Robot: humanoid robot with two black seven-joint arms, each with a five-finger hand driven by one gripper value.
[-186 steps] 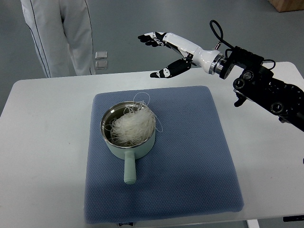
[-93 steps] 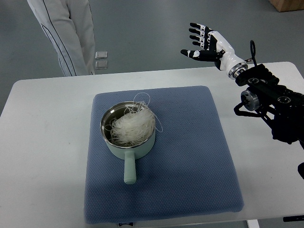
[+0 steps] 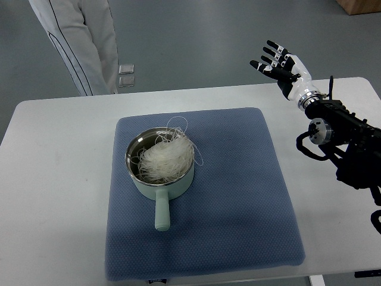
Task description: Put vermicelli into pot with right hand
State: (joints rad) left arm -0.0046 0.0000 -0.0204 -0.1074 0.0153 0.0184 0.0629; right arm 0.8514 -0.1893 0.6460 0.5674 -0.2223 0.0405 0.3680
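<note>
A pale green pot [image 3: 161,179] with a steel rim stands on the blue mat [image 3: 238,196], handle toward the near edge. A white tangle of vermicelli [image 3: 165,156] fills the pot, with a few strands hanging over the rim. My right hand [image 3: 278,64] is raised past the table's far edge, well away from the pot, fingers spread and empty. Its black arm [image 3: 342,137] comes in from the right. The left arm is not in view.
The mat lies on a white table [image 3: 53,179]. A person in white trousers [image 3: 74,36] stands beyond the far left edge. Two small square plates [image 3: 125,75] lie on the floor behind the table.
My right hand has swung from above the mat's far edge to the right and back, off past the table's far edge. The vermicelli and pot have not moved.
</note>
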